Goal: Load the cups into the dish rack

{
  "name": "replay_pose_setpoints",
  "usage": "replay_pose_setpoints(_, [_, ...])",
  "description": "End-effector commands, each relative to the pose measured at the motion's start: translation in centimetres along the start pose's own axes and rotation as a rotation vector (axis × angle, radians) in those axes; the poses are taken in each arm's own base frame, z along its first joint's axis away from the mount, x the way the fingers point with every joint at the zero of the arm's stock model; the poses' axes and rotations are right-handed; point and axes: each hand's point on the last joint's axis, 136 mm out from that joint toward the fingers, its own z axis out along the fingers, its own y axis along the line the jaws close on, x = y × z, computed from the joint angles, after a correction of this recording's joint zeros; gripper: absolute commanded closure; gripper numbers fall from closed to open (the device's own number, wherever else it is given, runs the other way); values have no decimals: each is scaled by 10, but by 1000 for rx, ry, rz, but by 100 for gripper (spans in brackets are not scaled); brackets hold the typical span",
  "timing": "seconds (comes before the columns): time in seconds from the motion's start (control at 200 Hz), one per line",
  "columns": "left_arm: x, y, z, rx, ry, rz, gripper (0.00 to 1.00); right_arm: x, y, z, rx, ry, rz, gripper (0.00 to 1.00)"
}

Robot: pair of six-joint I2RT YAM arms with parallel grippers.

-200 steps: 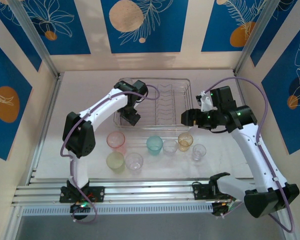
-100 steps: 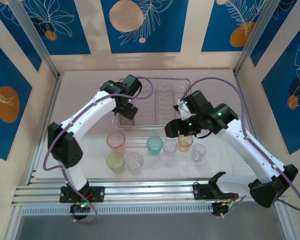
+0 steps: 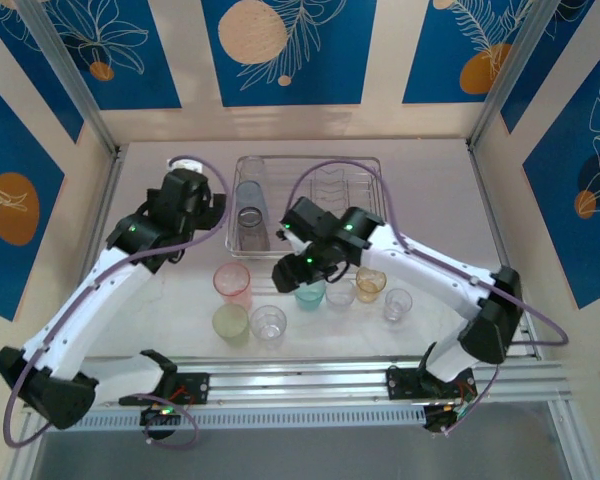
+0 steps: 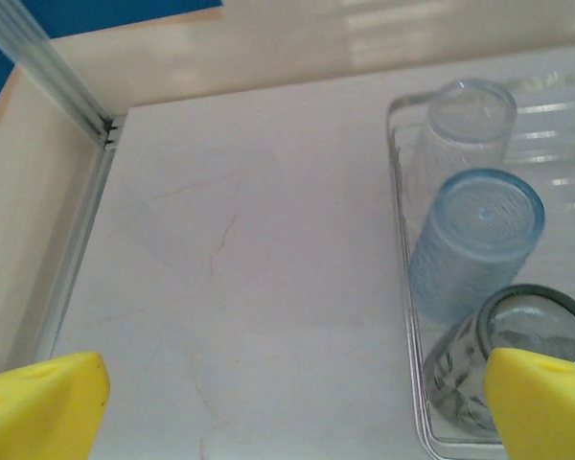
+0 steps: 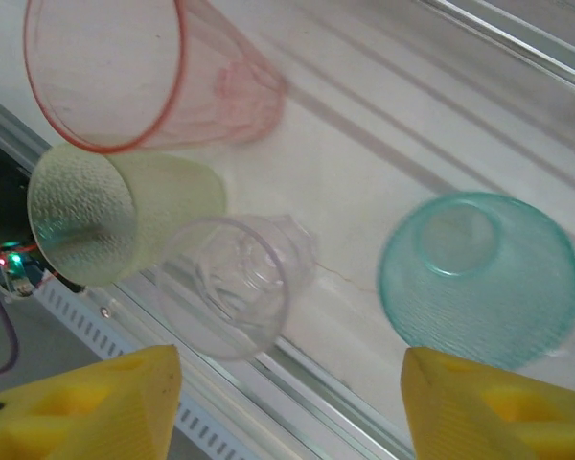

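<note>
Several cups stand on the table: pink (image 3: 232,281), yellow-green (image 3: 230,321), clear (image 3: 268,323), teal (image 3: 308,290), another clear (image 3: 340,293), amber (image 3: 370,282) and a third clear (image 3: 398,303). The dish rack (image 3: 365,161) holds a clear cup (image 4: 471,110), a blue cup (image 4: 479,240) and a smoky grey cup (image 4: 517,355) along its left side. My left gripper (image 3: 208,208) (image 4: 292,412) hangs open and empty over bare table just left of the rack's rim (image 4: 401,240). My right gripper (image 3: 288,272) (image 5: 287,402) is open above the table, between the clear cup (image 5: 235,283) and the teal cup (image 5: 479,278), holding nothing.
Aluminium rails (image 3: 300,380) run along the table's near edge, close to the front cups. A metal frame post and side wall (image 4: 72,86) bound the table on the left. The rack's right half with its divider prongs (image 3: 335,205) holds nothing.
My left gripper has drawn back to the left from the rack's left end. My right gripper has swung from beside the rack leftward and nearer, to above the cups.
</note>
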Motion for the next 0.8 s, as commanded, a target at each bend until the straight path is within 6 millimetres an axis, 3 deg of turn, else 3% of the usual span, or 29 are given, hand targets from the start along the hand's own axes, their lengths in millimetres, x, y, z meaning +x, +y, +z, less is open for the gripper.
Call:
replay_pose_setpoints(0.0, [5,-5,9,40,-27,-111,0,-14,10,5,18,-15,-5,41])
replay_pose_setpoints(0.21, [29,-3,11,72,-9,-193,0,-35,24,26,-10,5,9,43])
replay_pose_setpoints(0.545, [44,-14,16,173,-33,-273,0,-63,43,55,-28,42,1,52])
replay_pose_setpoints(0.795, [53,-4,16,147,-53,-315,0,-67,43,73,32,86,-30,57])
